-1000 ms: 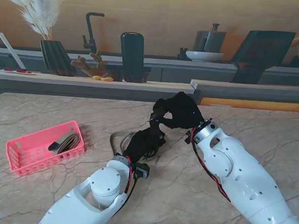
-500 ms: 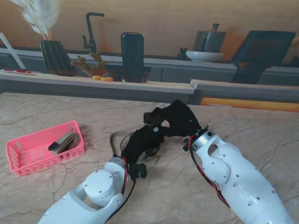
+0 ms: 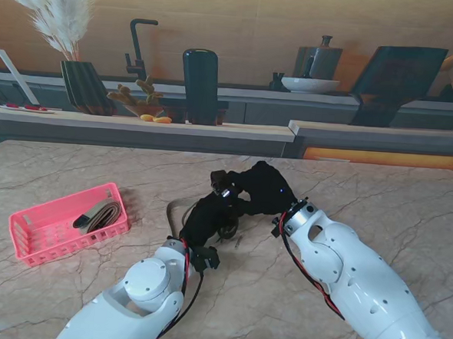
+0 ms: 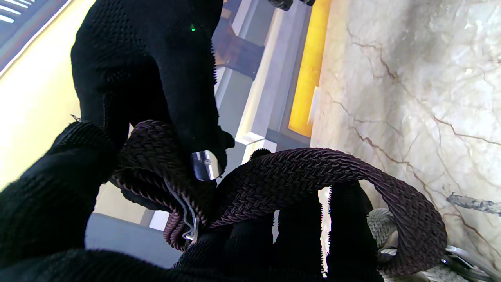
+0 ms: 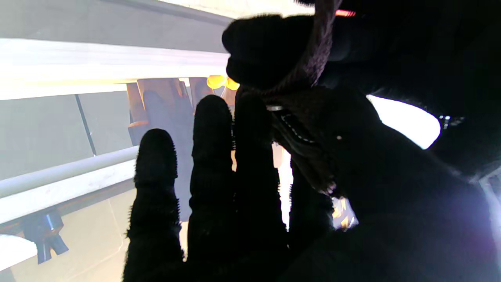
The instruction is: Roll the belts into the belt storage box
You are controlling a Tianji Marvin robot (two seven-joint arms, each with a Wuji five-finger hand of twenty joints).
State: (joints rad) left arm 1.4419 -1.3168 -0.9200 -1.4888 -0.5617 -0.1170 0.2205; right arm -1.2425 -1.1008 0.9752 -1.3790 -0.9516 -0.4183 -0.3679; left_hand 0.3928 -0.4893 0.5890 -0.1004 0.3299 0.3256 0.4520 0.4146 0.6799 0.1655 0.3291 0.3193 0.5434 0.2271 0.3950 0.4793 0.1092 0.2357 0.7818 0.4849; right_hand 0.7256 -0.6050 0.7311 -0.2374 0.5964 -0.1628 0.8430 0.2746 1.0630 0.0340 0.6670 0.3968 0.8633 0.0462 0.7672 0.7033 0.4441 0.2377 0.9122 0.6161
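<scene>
A dark brown braided belt [image 4: 313, 168] loops through my left hand [image 3: 206, 220], whose fingers [image 4: 344, 219] curl around it. Its coiled end with a metal buckle [image 4: 203, 164] is pressed between my two hands. My right hand [image 3: 262, 188] meets the left one at the middle of the table and pinches the belt's end [image 5: 301, 129] between thumb and fingers [image 5: 211, 156]. In the stand view the dark belt is partly hidden by the gloves. The pink belt storage box [image 3: 34, 238] stands at the left with a rolled belt [image 3: 100, 216] inside.
A light grey braided belt [image 3: 176, 209] lies on the marble table [image 3: 378, 202] just left of my left hand, also seen under it [image 4: 381, 227]. Beyond the table's far edge runs a counter with a vase [image 3: 85, 86], a tap and a dark canister [image 3: 199, 86].
Both hands have shifted left and slightly nearer to me while staying together on the belt. The right forearm has swung left with them.
</scene>
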